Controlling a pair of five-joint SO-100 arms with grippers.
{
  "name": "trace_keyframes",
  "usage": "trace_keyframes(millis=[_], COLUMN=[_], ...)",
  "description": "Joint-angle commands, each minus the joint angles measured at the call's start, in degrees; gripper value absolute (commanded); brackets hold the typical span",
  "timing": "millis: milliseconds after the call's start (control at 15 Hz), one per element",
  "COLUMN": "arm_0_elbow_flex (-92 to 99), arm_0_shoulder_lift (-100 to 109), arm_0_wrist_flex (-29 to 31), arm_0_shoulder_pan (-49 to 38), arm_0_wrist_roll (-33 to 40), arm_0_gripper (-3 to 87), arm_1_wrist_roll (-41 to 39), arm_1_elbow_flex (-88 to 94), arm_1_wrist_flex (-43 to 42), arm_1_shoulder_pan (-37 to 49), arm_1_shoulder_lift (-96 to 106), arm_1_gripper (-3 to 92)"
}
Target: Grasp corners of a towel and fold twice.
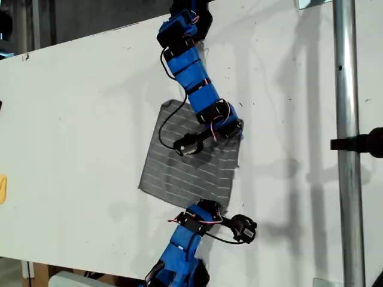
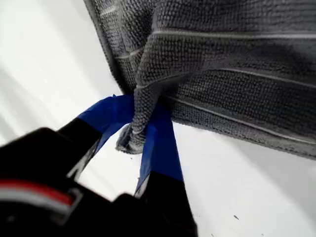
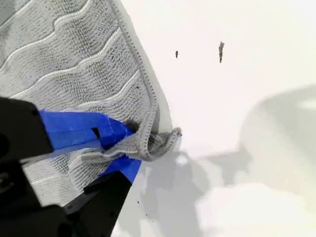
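On the white bench (image 1: 78, 119), the towel (image 1: 185, 161) is spread flat, with two corners along its edge toward the exterior view's right each pinched by a gripper. My first gripper (image 2: 140, 136) is closed on a bunched corner (image 2: 143, 98), the cloth being drawn into a ridge between the blue pads. My second gripper (image 3: 129, 145) is closed on another corner (image 3: 158, 140), whose hem curls past the tips. For a clean first fold, both corners would best be raised together and carried evenly across the towel toward its free edge, so that the stripes stay parallel and no slack gathers between the grips.
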Motion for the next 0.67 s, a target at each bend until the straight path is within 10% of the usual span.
trace_keyframes(millis=[0, 200, 600], arm_0_elbow_flex=[-9.58, -29.27, -29.36], arm_0_shoulder_lift=[2.2, 1.67, 9.93], arm_0_wrist_flex=[12.83, 32.26, 32.78], arm_0_shoulder_pan=[0.88, 3.16, 5.19], arm_0_wrist_roll=[1.32, 2.37, 3.52], arm_0_gripper=[-2.7, -2.8, -2.9], arm_1_wrist_roll=[0.53, 0.09, -0.53], arm_1_elbow_flex=[0.0, -2.37, -7.21], arm_1_wrist_flex=[0.97, 0.79, -7.56], arm_1_shoulder_pan=[-1.49, -4.04, -8.44], arm_1_shoulder_lift=[7.03, 13.97, 14.41], arm_1_gripper=[-0.3, -0.3, -0.3])
